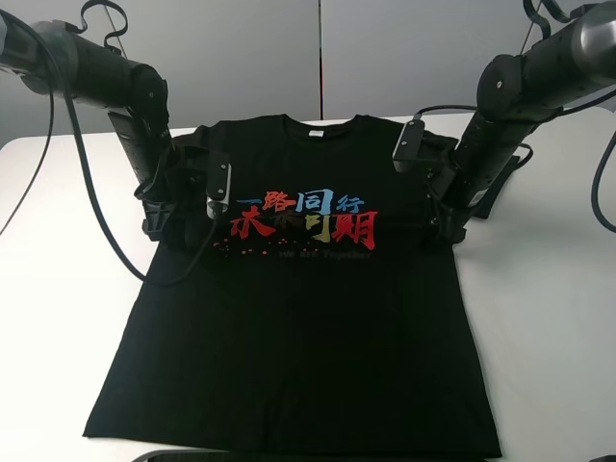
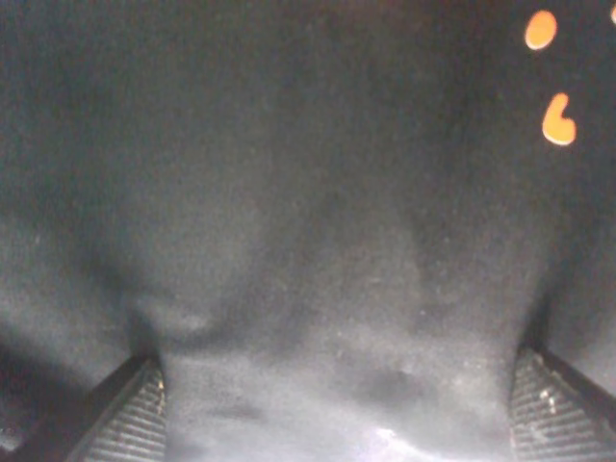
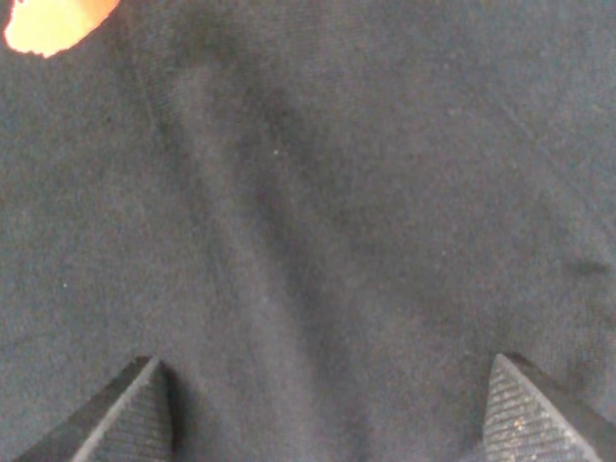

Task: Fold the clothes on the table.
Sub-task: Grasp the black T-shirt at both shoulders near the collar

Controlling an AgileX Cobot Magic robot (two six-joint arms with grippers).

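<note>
A black T-shirt (image 1: 298,327) with a coloured print (image 1: 303,217) on its chest lies flat, front up, on the white table (image 1: 549,318), collar at the far side. My left gripper (image 1: 183,229) is down on the shirt's left side at chest height. In the left wrist view it (image 2: 337,419) is open, its fingers (image 2: 130,419) wide apart with black cloth bulging between them. My right gripper (image 1: 446,229) is down on the shirt's right side. It (image 3: 332,419) is open too, with fingers (image 3: 525,414) spread on flat cloth. The arms hide most of the sleeves.
Bare white table lies to the left (image 1: 58,289) and right of the shirt. The shirt's hem (image 1: 289,445) reaches close to the table's front edge. Black cables (image 1: 87,192) hang from both arms over the table. A grey wall stands behind.
</note>
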